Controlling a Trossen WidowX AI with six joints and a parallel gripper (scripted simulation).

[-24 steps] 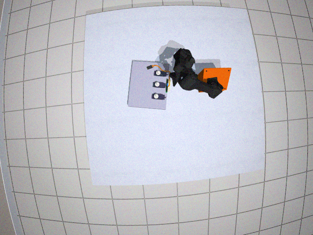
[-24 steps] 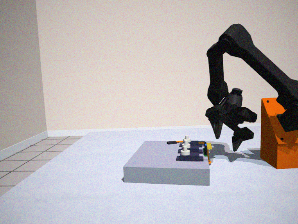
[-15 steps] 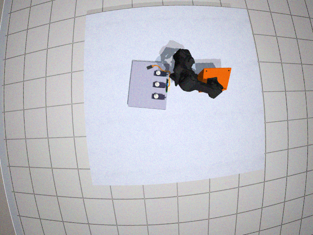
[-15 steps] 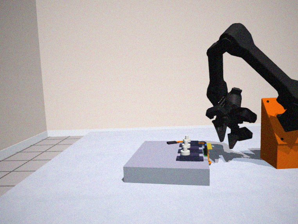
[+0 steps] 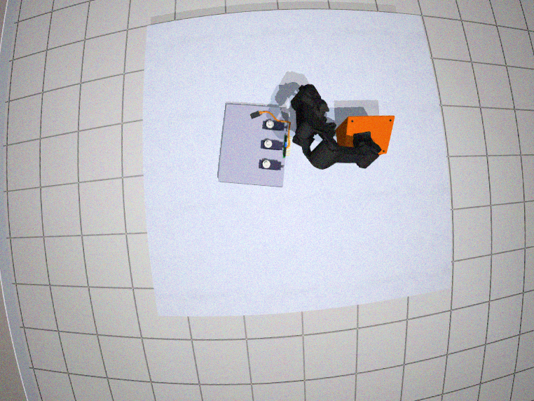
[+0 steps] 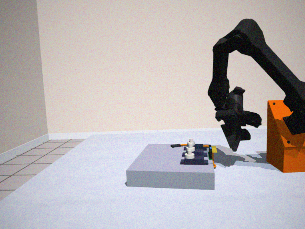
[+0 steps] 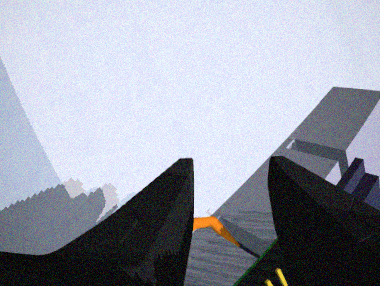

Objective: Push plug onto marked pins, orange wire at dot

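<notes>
The dark flat plug (image 5: 255, 114) (image 6: 175, 145) lies on the far part of the grey holder (image 5: 239, 148) (image 6: 169, 178). Its orange lead (image 5: 270, 114) (image 7: 207, 222) runs to the holder's near edge and along it. The yellow pins (image 6: 214, 149) (image 7: 281, 276) stick out from that edge, with a blue mark (image 6: 210, 148) beside them; the dot cannot be made out. My gripper (image 6: 233, 149) (image 7: 231, 170) is partly open and empty, above the table in front of the pin edge, away from the plug. The lead shows beyond the gap between the fingers. The right finger hides most pins in the wrist view.
Three dark servos with white hubs (image 5: 270, 124) (image 5: 268, 144) (image 5: 266, 163) stand in a row on the holder beside the pin edge. The orange arm base (image 5: 371, 129) (image 6: 275, 137) stands on the white table (image 5: 301, 241) to the right, with the arm arching over from it.
</notes>
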